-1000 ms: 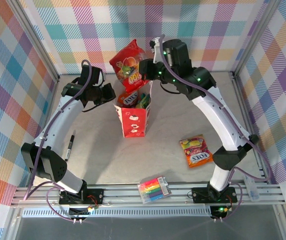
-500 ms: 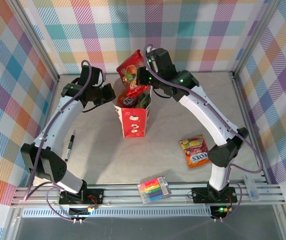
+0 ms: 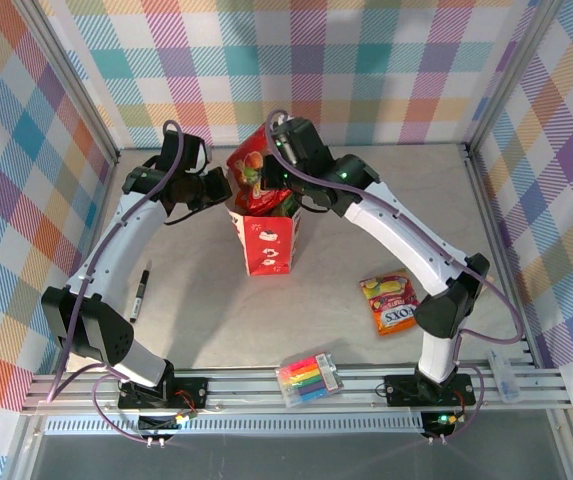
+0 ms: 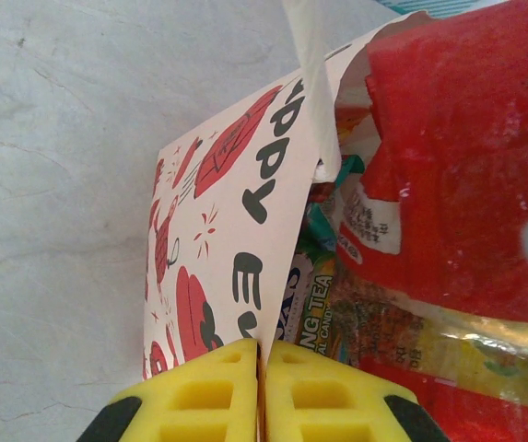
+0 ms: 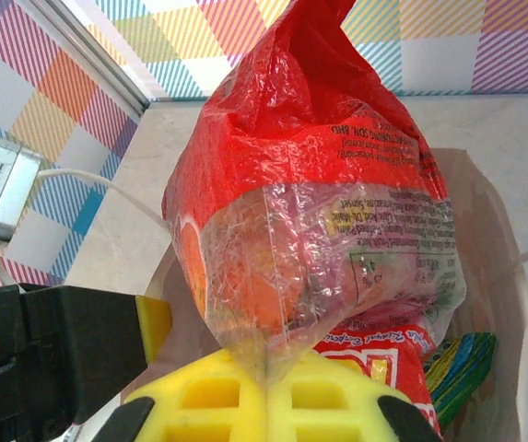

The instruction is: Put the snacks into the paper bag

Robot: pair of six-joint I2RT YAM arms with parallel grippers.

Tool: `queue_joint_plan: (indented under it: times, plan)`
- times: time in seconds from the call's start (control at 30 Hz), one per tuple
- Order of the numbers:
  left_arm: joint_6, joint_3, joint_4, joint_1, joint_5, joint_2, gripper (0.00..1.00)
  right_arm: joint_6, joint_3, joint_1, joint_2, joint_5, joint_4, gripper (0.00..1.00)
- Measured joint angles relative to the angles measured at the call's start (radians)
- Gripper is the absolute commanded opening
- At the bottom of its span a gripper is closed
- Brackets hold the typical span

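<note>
Since a second ago, our right claw [image 5: 265,368] has carried the red pouch [image 3: 249,172] from above and behind the paper bag [image 3: 266,245] down to the bag's open mouth. The claw is clamped tight on the crinkly, glossy edge of the pouch. Our left claw [image 4: 262,354] is pinched on the bag's stiff printed rim. We can only half see the other pouches inside. One orange-red pouch [image 3: 394,303] lies flat on the grey table [image 3: 196,320], well apart from the bag.
</note>
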Motion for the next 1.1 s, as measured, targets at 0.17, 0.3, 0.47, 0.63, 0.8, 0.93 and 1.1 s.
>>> queue_joint_plan:
  times: [0.17,0.3,0.47,0.63,0.8,0.93,1.1]
  plan:
    - [0.000,0.000,0.000,0.000,0.001,0.000,0.09,0.027,-0.029,0.013,0.000,0.042,0.001,0.00]
    - [0.000,0.000,0.000,0.000,0.006,0.000,0.09,0.065,-0.087,0.018,0.000,0.072,0.005,0.00]
    - [0.000,0.000,0.001,0.000,0.017,0.000,0.09,0.097,-0.124,0.024,0.000,0.084,0.001,0.00]
    - [0.000,0.000,0.003,0.000,0.023,0.000,0.09,0.117,-0.124,0.035,0.000,0.076,0.010,0.00]
    - [0.000,0.000,0.003,0.000,0.024,0.000,0.09,0.135,-0.123,0.037,0.000,0.062,0.012,0.00]
    - [0.000,0.000,0.003,0.000,0.024,0.000,0.09,0.153,-0.109,0.037,0.012,0.047,0.015,0.00]
    - [0.000,-0.002,0.003,0.000,0.026,0.000,0.09,0.180,-0.098,0.037,0.048,0.016,0.025,0.00]
